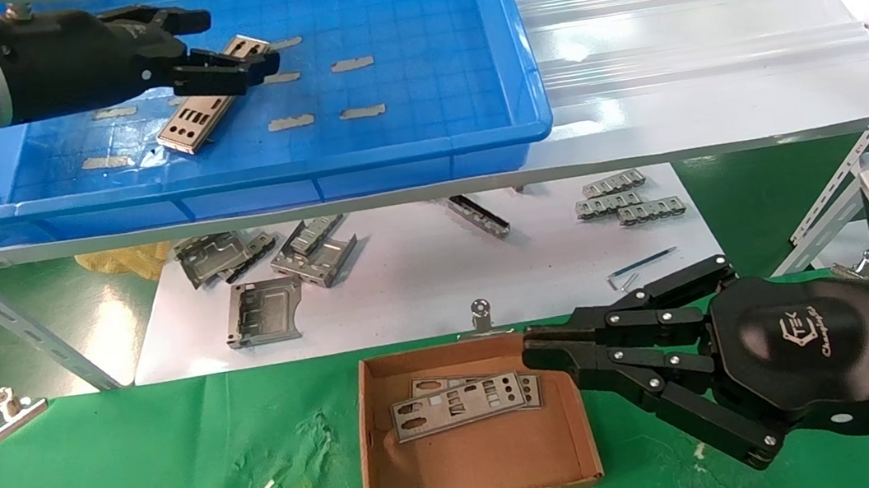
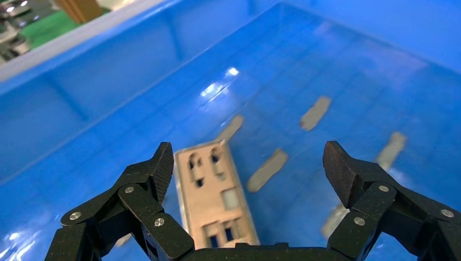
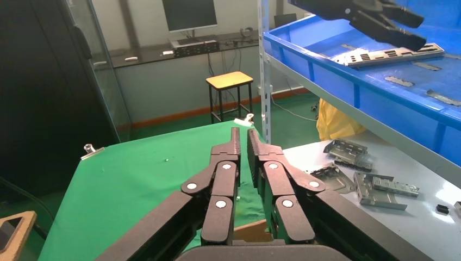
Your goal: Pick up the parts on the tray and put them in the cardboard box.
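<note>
Bright, even overhead light; white glare spots on the tray (image 2: 217,87) floor, whose far tape bits blur.

My left gripper (image 1: 232,49) hid mid-section of part (image 1: 197,117) in head view. Tray (image 1: 423,150) cut off at top edge. Lower part (image 1: 531,388) in cardboard box (image 1: 479,471) mostly covered by upper part (image 1: 458,403).

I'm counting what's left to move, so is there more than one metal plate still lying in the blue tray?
No, the head view shows a single part on the tray floor, under the open left gripper.
</note>
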{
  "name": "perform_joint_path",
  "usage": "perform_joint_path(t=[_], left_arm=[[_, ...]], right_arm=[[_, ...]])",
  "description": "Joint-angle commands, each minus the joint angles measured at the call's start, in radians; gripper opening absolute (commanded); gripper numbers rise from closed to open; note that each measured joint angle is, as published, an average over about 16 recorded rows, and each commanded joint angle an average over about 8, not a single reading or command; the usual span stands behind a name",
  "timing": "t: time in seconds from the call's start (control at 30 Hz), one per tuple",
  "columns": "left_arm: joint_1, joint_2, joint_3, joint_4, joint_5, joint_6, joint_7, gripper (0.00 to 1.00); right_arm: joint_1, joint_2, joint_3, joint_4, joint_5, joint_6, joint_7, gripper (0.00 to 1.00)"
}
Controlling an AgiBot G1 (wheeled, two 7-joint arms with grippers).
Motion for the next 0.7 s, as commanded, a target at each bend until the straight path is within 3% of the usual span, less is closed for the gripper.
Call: perform_joint_path(t=[0.03, 0.1, 0.17, 0.37, 0.43, 0.7], left_arm=[[-0.004, 0.006, 0.003, 0.024, 0.005, -0.014, 0.007, 1.00], [-0.007, 0.010, 0.005, 0.038, 0.008, -0.018, 0.011, 0.98], [-0.011, 0.014, 0.007, 0.050, 0.011, -0.023, 0.015, 0.88], [-0.017, 0.023, 0.011, 0.073, 0.018, -0.043, 0.032, 0.18], [-0.017, 0.025, 0.010, 0.078, 0.018, -0.051, 0.037, 0.04], [-0.023, 0.031, 0.010, 0.107, 0.017, -0.053, 0.025, 0.00]], right_arm=[[0.000, 0.000, 0.000, 0.000, 0.000, 0.000, 0.000, 1.00], [0.000, 0.000, 0.000, 0.000, 0.000, 0.000, 0.000, 1.00], [0.000, 0.000, 0.000, 0.000, 0.000, 0.000, 0.000, 1.00], [0.000, 0.000, 0.000, 0.000, 0.000, 0.000, 0.000, 1.00], [0.000, 0.000, 0.000, 0.000, 0.000, 0.000, 0.000, 1.00], [0.000, 0.000, 0.000, 0.000, 0.000, 0.000, 0.000, 1.00]])
